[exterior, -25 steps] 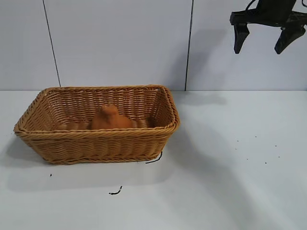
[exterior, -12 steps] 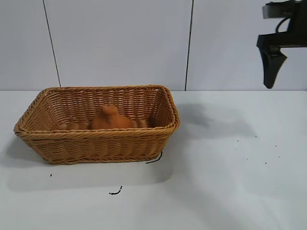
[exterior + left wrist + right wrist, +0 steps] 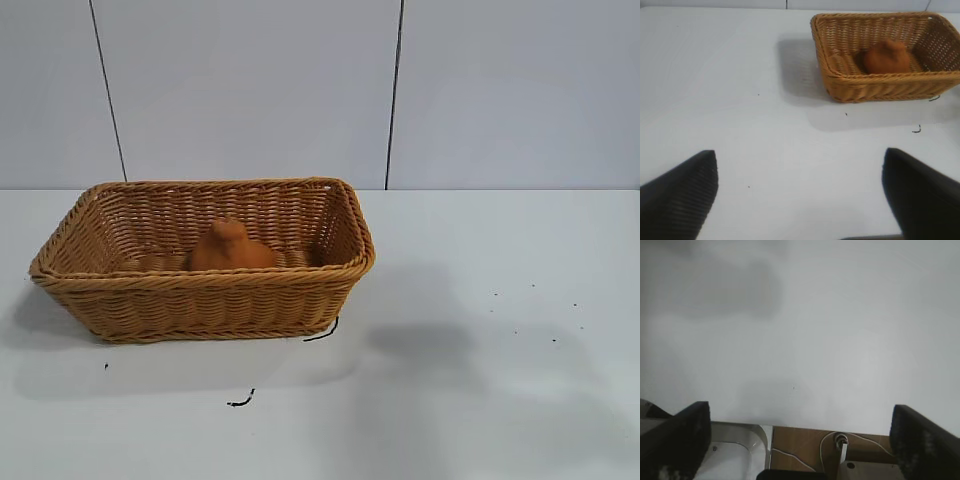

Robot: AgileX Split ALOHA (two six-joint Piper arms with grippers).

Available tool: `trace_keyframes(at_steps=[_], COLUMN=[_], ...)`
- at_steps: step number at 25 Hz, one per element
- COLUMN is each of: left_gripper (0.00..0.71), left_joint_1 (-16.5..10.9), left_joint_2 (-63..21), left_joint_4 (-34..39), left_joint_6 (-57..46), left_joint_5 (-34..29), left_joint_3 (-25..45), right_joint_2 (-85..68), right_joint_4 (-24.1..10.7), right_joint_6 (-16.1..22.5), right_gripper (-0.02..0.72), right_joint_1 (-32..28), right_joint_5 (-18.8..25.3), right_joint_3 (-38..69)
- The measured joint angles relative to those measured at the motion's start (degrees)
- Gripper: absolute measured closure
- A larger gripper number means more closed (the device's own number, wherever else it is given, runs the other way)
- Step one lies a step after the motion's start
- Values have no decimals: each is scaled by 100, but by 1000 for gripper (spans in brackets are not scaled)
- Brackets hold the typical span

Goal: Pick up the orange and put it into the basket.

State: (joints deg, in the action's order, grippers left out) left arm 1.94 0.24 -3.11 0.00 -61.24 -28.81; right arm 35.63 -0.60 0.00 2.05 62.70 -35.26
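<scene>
The orange point(image 3: 229, 248) lies inside the tan wicker basket point(image 3: 200, 300) at the left of the white table. It also shows in the left wrist view point(image 3: 886, 56), inside the basket point(image 3: 875, 87). My left gripper point(image 3: 800, 187) is open and empty, well away from the basket over bare table. My right gripper point(image 3: 800, 437) is open and empty, high over the table's edge. Neither gripper shows in the exterior view.
A short black thread point(image 3: 321, 332) lies at the basket's near right corner and another point(image 3: 240, 401) in front of it. Small dark specks dot the table at right. The right wrist view shows the table's edge with a brown floor point(image 3: 805, 442) and cables below.
My right gripper has moved to the right, out of the exterior view. Its shadow has slid across the table's right side. The orange and basket have not moved.
</scene>
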Motion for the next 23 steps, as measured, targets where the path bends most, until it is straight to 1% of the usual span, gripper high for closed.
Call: trace_keyframes(at_steps=[4, 7, 10, 17, 23], left_gripper=[71, 71, 71, 71, 71], left_joint_1=[0, 0, 0, 0, 0], left_joint_2=[0, 0, 0, 0, 0], left_joint_4=[0, 0, 0, 0, 0], left_joint_6=[0, 0, 0, 0, 0], left_joint_5=[0, 0, 0, 0, 0], left_joint_3=[0, 0, 0, 0, 0], right_joint_2=[-1260, -1999, -2502, -3513, -3584], right_joint_4=[60, 92, 92, 104, 161], right_joint_6=[0, 0, 0, -31, -31], right_gripper=[8, 8, 8, 8, 8], right_joint_1=[0, 0, 0, 0, 0], right_joint_5=[-252, -394, -402, -407, -402], right_joint_3=[564, 651, 662, 662, 662])
